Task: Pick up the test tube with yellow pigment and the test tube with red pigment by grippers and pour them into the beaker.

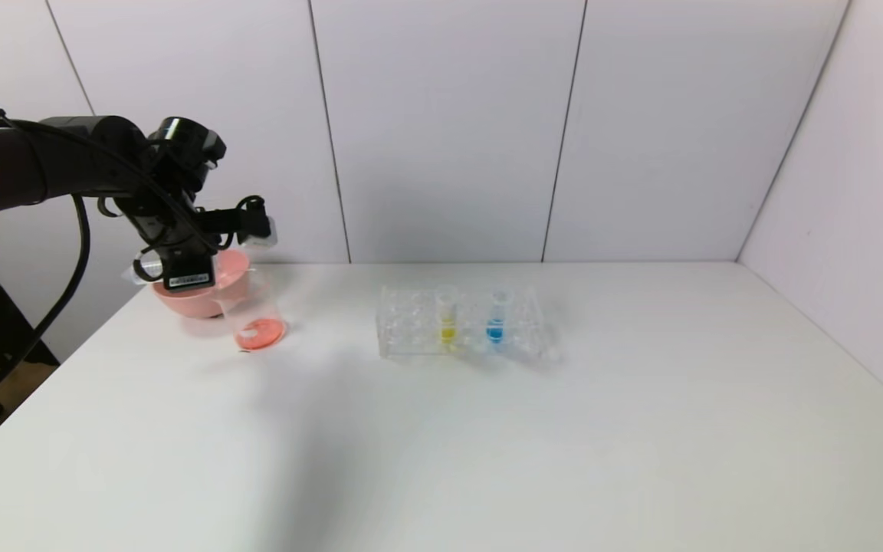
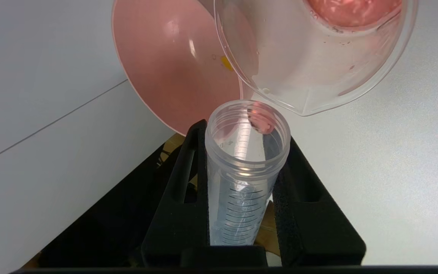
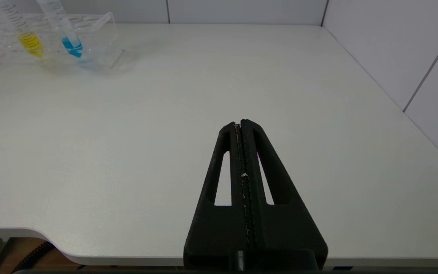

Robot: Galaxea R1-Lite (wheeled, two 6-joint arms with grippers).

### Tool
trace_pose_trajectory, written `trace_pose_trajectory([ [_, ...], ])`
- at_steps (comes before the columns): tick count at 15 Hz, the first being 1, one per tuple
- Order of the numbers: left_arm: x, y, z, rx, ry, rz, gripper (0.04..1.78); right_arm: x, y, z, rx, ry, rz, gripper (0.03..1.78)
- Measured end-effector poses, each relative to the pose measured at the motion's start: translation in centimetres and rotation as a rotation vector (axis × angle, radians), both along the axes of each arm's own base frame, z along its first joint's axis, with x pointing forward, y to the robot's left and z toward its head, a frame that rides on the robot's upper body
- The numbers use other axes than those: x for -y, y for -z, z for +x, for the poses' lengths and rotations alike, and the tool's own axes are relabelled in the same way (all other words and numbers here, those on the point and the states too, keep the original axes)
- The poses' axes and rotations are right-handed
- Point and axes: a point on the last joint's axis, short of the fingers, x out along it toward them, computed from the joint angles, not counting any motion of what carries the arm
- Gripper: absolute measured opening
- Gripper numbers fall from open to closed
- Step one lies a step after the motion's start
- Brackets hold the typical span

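Observation:
My left gripper (image 1: 246, 226) hangs at the table's far left, shut on the test tube with red pigment (image 2: 242, 182). That tube lies tipped over, its mouth just beside the beaker's spout, and only a red drop clings inside its rim. The beaker (image 1: 254, 314) (image 2: 318, 76) stands below it with red-orange liquid in its bottom. The test tube with yellow pigment (image 1: 448, 318) (image 3: 27, 36) stands upright in the clear rack (image 1: 411, 326) at mid-table. My right gripper (image 3: 240, 123) is shut and empty above the table's near right part, out of the head view.
A pink bowl (image 1: 204, 295) (image 2: 173, 68) sits to the left of the beaker and a little behind it, touching or nearly touching it. A tube with blue liquid (image 1: 495, 318) (image 3: 69, 38) stands in the rack beside the yellow one. White walls close the table's back and right sides.

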Motion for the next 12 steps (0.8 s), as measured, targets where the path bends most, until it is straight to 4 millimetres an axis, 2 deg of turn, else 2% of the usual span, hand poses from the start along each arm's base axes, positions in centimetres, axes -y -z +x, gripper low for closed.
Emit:
trace_pose_trajectory([
  [12,0.16,-0.12,0.04,0.011,0.003,0.004,0.49,0.0,0.0,0.0,0.0,0.0,0.0,0.11],
])
